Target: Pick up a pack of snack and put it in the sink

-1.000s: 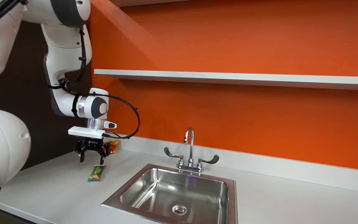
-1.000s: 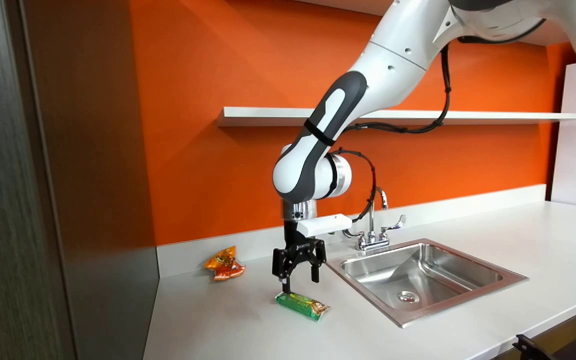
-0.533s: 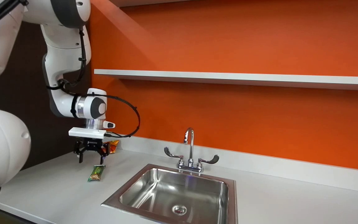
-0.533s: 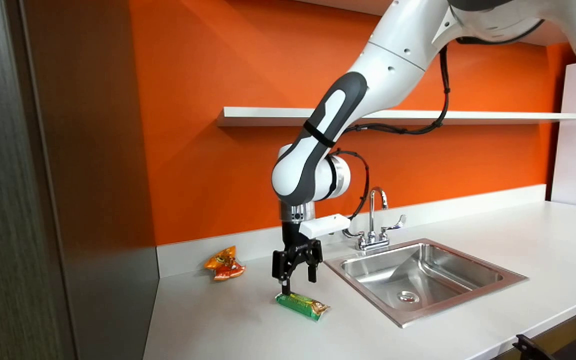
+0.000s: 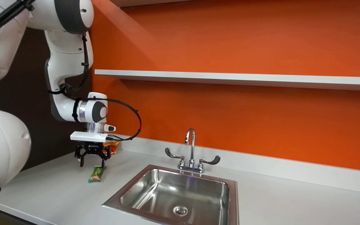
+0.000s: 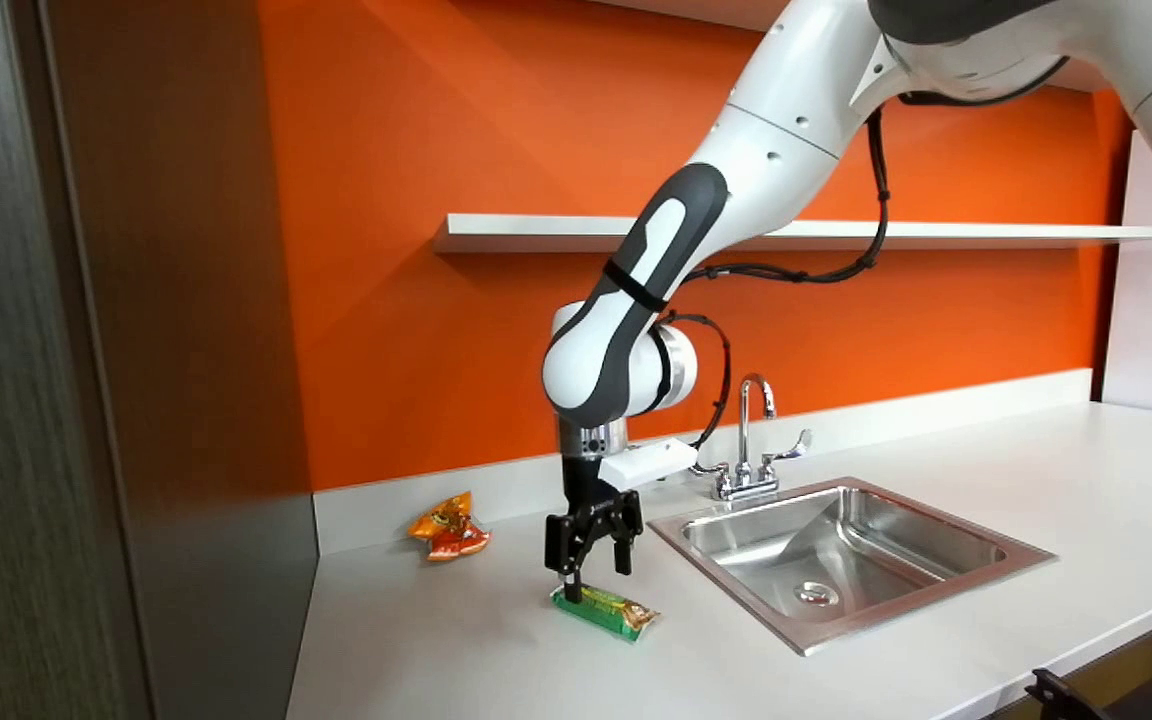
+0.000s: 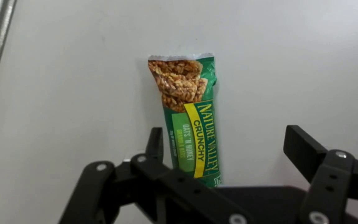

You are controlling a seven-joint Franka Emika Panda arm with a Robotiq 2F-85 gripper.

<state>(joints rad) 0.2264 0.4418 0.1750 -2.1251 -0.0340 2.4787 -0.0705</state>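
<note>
The pack of snack (image 7: 187, 119) lay flat on the pale desk (image 5: 55, 193), a slim green wrapper with a yellow band reading CRUNCHY, the words NATURE VALLEY running alongside and a picture of brown oat pieces toward one end. In both exterior views it was left of the sink (image 5: 233, 200), with a stretch of desk between the two. The black hand (image 7: 224, 137) pointed down just above one end of it, its two fingers (image 7: 303, 149) well apart. In the wrist view the pack ran lengthwise between them, much closer to the finger on the left of that view, and its lower end was hidden behind the hand's dark links. In an exterior view one fingertip (image 6: 573, 588) overlapped the green end of the pack; whether the two touched could not be told. The white arm (image 6: 776, 145) reached down from the upper right there. A crumpled orange bag (image 6: 448, 527) with red parts rested near the back of the desk, beside the low backsplash (image 6: 366, 515). The sink was a rectangular steel basin with a round drain (image 5: 180, 211), and a chrome faucet (image 5: 192, 151) with two lever handles stood behind it. Above, a white shelf (image 5: 230, 76) ran along the orange wall (image 5: 245, 37).
</note>
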